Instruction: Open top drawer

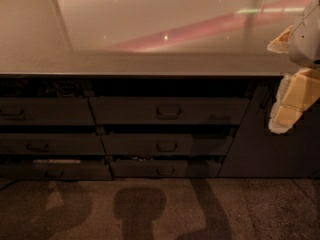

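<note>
The top drawer (169, 110) is the widest dark grey front, in the middle column just under the counter edge. It has one small rounded loop handle (169, 112). A dark gap shows between its upper edge and the counter. My gripper (286, 115) is pale and yellowish and hangs at the right edge of the view. It is in front of the plain dark cabinet panel (260, 144), right of the drawer and apart from its handle. It holds nothing that I can see.
Two shallower drawer fronts (167, 145) (165, 169) sit below the top drawer. A narrower drawer column (45, 112) is at the left. The grey countertop (150, 64) runs above, with a glossy reflective panel (165, 19) behind. The speckled floor (160, 209) carries shadows.
</note>
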You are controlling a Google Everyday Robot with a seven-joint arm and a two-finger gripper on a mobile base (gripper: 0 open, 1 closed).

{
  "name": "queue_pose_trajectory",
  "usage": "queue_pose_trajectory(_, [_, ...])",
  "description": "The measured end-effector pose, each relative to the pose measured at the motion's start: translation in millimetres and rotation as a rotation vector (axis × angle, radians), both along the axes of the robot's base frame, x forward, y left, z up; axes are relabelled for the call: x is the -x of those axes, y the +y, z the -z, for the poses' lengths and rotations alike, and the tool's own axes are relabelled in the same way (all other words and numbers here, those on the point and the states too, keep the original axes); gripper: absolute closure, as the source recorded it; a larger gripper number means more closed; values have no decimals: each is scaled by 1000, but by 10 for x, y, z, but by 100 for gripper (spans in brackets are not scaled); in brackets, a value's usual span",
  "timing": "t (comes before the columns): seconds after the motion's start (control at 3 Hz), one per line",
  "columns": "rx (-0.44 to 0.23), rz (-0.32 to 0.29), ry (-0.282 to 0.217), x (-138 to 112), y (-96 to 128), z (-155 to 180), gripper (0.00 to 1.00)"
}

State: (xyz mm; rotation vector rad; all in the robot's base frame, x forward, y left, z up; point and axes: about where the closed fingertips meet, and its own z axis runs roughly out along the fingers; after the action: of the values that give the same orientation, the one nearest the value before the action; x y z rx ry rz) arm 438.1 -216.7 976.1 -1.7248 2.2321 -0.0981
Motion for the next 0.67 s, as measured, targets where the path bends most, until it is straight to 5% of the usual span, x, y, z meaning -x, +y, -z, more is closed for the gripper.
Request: queue_pose_trajectory(0.67, [9, 39, 37, -77, -21, 162, 0])
